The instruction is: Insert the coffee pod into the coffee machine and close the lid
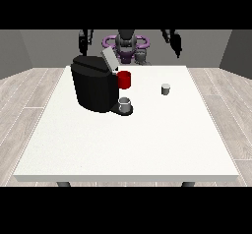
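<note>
A black coffee machine (93, 83) stands on the left half of the white table (128, 139), its grey lid (109, 60) tilted up and open. A small grey coffee pod (166, 89) sits upright on the table to the right of the machine. Both hands are raised at the far side, above and behind the table. The hand at the view's left (84, 40) hangs above the machine. The hand at the view's right (175, 43) hangs well behind the pod. Neither hand touches anything.
A red pod holder is fixed to the machine above the drip tray. A grey cup (125, 104) rests on the machine's drip tray. The robot's torso (126, 46) is behind the table's far edge.
</note>
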`<state>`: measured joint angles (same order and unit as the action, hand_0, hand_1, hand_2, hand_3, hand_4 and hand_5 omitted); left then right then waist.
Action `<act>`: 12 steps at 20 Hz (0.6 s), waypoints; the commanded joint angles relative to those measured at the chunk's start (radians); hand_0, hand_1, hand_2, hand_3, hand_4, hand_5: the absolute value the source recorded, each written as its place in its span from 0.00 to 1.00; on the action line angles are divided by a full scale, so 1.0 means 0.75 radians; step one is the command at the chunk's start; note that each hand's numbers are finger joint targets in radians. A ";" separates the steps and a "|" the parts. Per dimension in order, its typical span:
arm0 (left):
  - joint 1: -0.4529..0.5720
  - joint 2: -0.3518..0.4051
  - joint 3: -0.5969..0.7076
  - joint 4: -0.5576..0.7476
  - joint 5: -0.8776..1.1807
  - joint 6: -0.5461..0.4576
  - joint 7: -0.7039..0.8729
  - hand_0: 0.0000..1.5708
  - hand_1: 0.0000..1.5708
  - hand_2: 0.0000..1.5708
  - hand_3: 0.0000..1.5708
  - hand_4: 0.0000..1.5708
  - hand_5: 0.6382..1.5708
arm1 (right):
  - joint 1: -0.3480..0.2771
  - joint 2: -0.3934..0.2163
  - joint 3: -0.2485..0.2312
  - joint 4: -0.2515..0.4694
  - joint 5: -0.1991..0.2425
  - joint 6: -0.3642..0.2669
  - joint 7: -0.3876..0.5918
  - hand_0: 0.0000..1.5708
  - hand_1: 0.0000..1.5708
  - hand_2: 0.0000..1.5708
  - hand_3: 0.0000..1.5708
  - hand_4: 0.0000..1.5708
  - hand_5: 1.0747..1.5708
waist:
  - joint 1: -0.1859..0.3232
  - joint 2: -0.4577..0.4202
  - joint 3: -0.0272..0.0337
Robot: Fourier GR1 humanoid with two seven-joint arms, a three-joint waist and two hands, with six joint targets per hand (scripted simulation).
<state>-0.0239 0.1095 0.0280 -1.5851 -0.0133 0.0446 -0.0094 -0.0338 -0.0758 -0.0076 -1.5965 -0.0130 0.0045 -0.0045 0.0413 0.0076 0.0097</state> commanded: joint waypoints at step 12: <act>0.079 0.092 0.000 0.011 0.061 -0.266 -0.236 0.00 0.00 0.00 0.00 0.17 1.00 | 0.057 0.047 -0.164 0.145 -0.025 -0.131 -0.194 0.00 0.00 0.00 0.00 0.09 1.00 | -0.027 -0.023 -0.0123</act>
<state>0.0218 0.1425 0.0520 -1.5494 0.0661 -0.1157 -0.1785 0.0069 -0.0384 -0.0736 -1.5541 -0.0115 -0.0803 -0.0648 0.0011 -0.0219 0.0002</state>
